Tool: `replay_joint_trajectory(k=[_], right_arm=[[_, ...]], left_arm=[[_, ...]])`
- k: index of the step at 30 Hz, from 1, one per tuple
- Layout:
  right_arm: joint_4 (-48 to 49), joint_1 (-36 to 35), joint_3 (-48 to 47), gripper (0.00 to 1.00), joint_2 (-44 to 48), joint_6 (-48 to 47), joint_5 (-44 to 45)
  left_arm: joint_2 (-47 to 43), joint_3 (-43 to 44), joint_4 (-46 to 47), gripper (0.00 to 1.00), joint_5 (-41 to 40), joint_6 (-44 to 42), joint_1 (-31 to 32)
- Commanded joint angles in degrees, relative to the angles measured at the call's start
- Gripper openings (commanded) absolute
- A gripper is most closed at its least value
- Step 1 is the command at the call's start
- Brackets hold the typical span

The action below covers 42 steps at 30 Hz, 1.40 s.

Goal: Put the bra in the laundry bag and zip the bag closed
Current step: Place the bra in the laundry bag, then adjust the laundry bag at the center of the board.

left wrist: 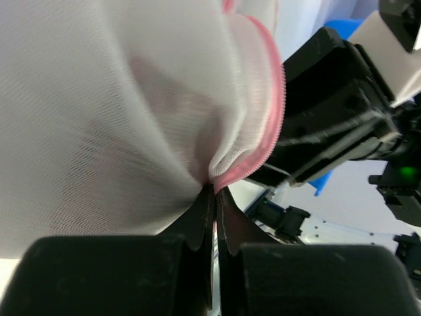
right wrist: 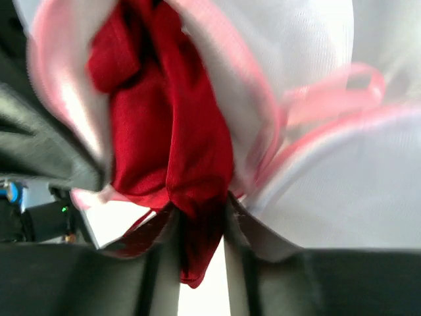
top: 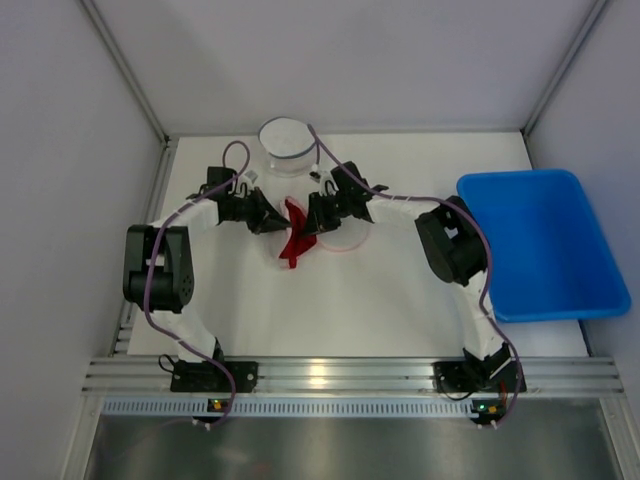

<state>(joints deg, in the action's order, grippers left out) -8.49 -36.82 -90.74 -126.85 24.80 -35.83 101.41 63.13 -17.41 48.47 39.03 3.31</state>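
Item 1, left gripper (left wrist: 214, 197): jaws pressed together with almost no gap, pinching a fold of the laundry bag (left wrist: 99, 118) right at its pink trim (left wrist: 275, 112); the mesh fans upward and outward from the pinch and fills most of the left wrist view.

Item 2, right gripper (right wrist: 200, 220): jaws drawn in to a narrow gap, red fabric of the bra (right wrist: 164, 118) clamped between them; a short red end hangs below the fingertips; the gripper faces the left one from close by, the two nearly meeting over the middle of the table (top: 400, 300).

Item 3, bra: red; in the right wrist view its bunched bulk sits up against the pink-edged mouth of the bag, white mesh and trim curving around it on both sides; how far it lies inside cannot be told; in the top external view it shows as a red strip between the two grippers, one end trailing toward the near side of the table.

Item 4, laundry bag: white mesh with pink edging; held at table centre, beside and under the right gripper; whether the zip is open or closed cannot be made out.

Item 5, blue bin (top: 585, 300): rectangular; at the right edge of the table, well apart from the grippers.

Item 6, round white object (top: 288, 143): at the far edge of the table, behind the grippers; its nature cannot be told.
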Motion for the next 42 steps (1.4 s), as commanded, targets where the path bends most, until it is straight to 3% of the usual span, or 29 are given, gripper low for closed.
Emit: replay_joint_trajectory(k=[1,3,6,9,13,17,22,32,40,42], right_arm=[[6.1,-0.4,-1.7,0.3,3.8,5.8,-4.6],[2.7,-0.2,-2.3,0.47,4.7,3.9,-5.9],[-1.3,1.2,-1.5,0.6,7.7,0.0,-6.9],[-5.3,4.5,0.6,0.69,11.9,-3.2,-6.4],[-13.5,10.5,1.4,0.72,14.7,-8.1,-5.3],[-20.5,16.6,1.3,0.72,16.0,-12.9,1.9],[-23.7,17.8,0.7,0.72,12.1,-15.7,10.6],[-17.2,17.1,-0.2,0.68,2.8,-11.5,5.5],[-8.3,17.1,2.4,0.52,0.0,-3.3,-3.9],[-7.5,17.1,2.3,0.35,-0.8,-2.8,-5.1]], left_arm=[[-1.8,1.9,-2.4,0.0,-3.7,-4.6,0.1],[-0.6,3.3,-3.6,0.0,-6.3,-5.8,0.1],[0.2,3.9,-3.9,0.0,-9.2,-6.2,0.0],[1.1,4.1,-4.4,0.0,-11.3,-6.3,0.0],[2.2,4.5,-4.7,0.0,-12.7,-6.9,0.0],[3.0,5.3,-4.9,0.0,-12.7,-7.2,0.0],[2.9,6.2,-4.9,0.0,-11.8,-8.3,0.0],[1.5,5.9,-5.4,0.0,-10.1,-10.5,0.0],[0.7,5.9,-5.4,0.0,-10.1,-11.5,0.0],[0.4,5.9,-5.4,0.0,-9.6,-12.0,0.0]])
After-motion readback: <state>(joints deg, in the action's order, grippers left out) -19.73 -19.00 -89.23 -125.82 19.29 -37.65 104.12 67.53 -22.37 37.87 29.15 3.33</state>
